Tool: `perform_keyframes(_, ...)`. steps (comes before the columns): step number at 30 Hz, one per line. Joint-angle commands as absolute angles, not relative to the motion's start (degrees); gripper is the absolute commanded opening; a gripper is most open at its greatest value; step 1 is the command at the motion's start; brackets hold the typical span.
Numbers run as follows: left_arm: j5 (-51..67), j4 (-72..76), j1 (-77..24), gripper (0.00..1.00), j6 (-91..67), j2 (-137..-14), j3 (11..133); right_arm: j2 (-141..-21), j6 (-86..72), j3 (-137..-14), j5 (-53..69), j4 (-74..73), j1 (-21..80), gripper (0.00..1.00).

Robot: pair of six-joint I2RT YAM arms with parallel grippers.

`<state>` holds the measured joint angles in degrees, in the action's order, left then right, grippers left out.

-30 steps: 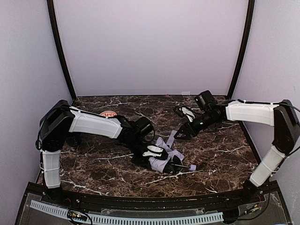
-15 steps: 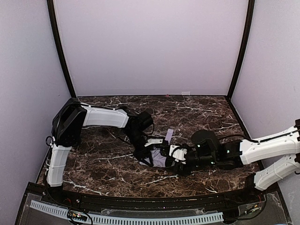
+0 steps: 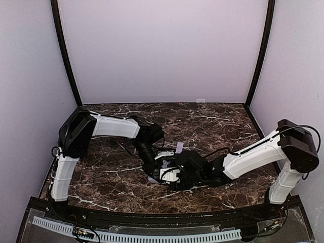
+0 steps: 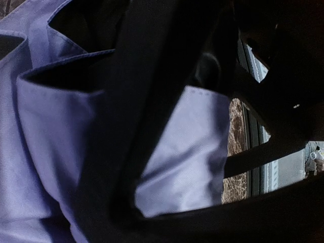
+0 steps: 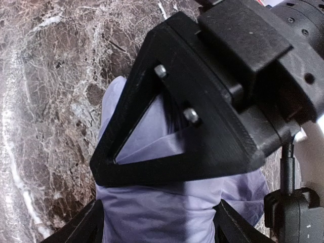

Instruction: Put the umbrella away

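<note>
Since the umbrella [image 5: 167,202] bunches between the right pincer [image 5: 159,228] fingers at frame bottom, with the left pincer [image 3: 161,159] on it, can't tell if either's clamping.

Pale lavender-silver over the umbrella [image 5: 126,212] fabric, black on its inner folds, with a fine row of stitched dots along 1 hem. Dark brown across the bench [image 3: 223,119], veined all over in white like marble. White on the long shells of the left arm [image 3: 114,126] and right arm [image 3: 253,154], black at joints and wrists. Matte black on the left claw [image 3: 158,167], with 2 silvery screw heads [image 5: 191,115] in its triangular finger. Black too on the right claw [image 5: 161,215]. Plain pale lavender-grey on the walls [image 3: 162,50], edged by 2 black posts [image 3: 65,55].
</note>
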<state>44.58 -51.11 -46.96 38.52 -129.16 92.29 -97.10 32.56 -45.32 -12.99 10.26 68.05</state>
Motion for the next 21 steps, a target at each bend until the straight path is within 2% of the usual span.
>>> perform_keyframes(1, 32.75, -59.54, -47.59, 0.0, 38.41, -136.61, 87.8, -101.25, 34.91, -46.49, -17.59, 8.81, 67.25, 0.72)
perform_keyframes(4, 33.12, -59.63, -47.42, 0.0, 38.54, -136.71, 87.76, -103.43, 34.17, -46.81, -17.87, 6.55, 66.44, 0.7)
perform_keyframes(6, 33.22, -59.89, -47.3, 0.0, 38.78, -136.71, 87.72, -104.48, 32.64, -47.84, -16.77, 3.63, 65.68, 0.63)
perform_keyframes(8, 33.57, -60.26, -47.16, 0.0, 38.91, -136.62, 87.86, -104.96, 30.85, -49.05, -15.31, 0.67, 65.04, 0.5)
perform_keyframes(10, 34.3, -61.01, -46.96, 0.03, 39.01, -136.07, 88.52, -105.01, 29.6, -49.7, -13.92, -1.08, 64.51, 0.31)
perform_keyframes(12, 35.38, -60.0, -46.43, 0.18, 38.93, -133.7, 88.17, -104.66, 28.83, -50.03, -11.16, -2.91, 63.7, 0.24)
perform_keyframes(13, 35.94, -59.27, -46.08, 0.35, 38.89, -132.33, 87.63, -104.48, 28.37, -50.16, -9.61, -3.8, 63.23, 0.22)
perform_keyframes(14, 35.84, -58.26, -45.72, 0.45, 38.53, -130.79, 87.22, -104.37, 27.99, -50.3, -8.17, -4.64, 62.68, 0.2)
perform_keyframes(15, 35.48, -57.01, -45.38, 0.51, 37.78, -129.27, 86.65, -104.38, 27.68, -50.56, -6.8, -5.39, 62.28, 0.18)
perform_keyframes(21, 24.82, -44.18, -43.4, 0.68, 32.56, -116.17, 79.34, -106.22, 26.35, -53.26, 0.96, -11.89, 60.24, 0.13)
